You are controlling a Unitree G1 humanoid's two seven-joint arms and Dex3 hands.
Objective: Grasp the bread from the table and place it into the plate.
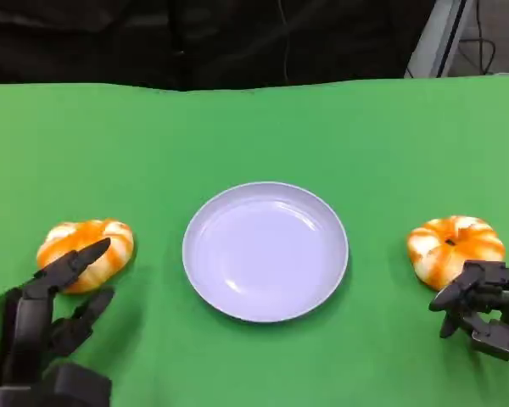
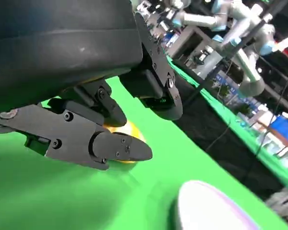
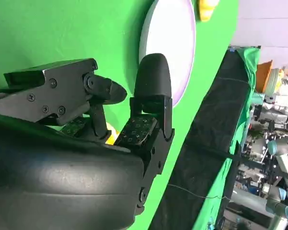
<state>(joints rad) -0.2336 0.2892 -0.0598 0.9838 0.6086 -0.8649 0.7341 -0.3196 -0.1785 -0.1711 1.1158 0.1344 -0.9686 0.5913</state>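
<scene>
Two orange-and-white round breads lie on the green table, one (image 1: pixel 85 252) left of the white plate (image 1: pixel 265 251) and one (image 1: pixel 455 246) right of it. The plate has nothing in it. My left hand (image 1: pixel 55 314) sits just in front of the left bread with fingers spread, one fingertip reaching over its near edge and nothing held. My right hand (image 1: pixel 483 309) hovers at the near edge of the right bread, fingers partly curled and apart, holding nothing. In the left wrist view the left hand's fingers (image 2: pixel 96 139) cover most of the bread (image 2: pixel 130 131).
The green cloth ends at the far edge against a dark backdrop (image 1: pixel 195 42). The right wrist view looks past the right hand's fingers (image 3: pixel 151 86) to the plate (image 3: pixel 170 48) and the far bread (image 3: pixel 206 9). Robot arms (image 2: pixel 240 28) stand in the background.
</scene>
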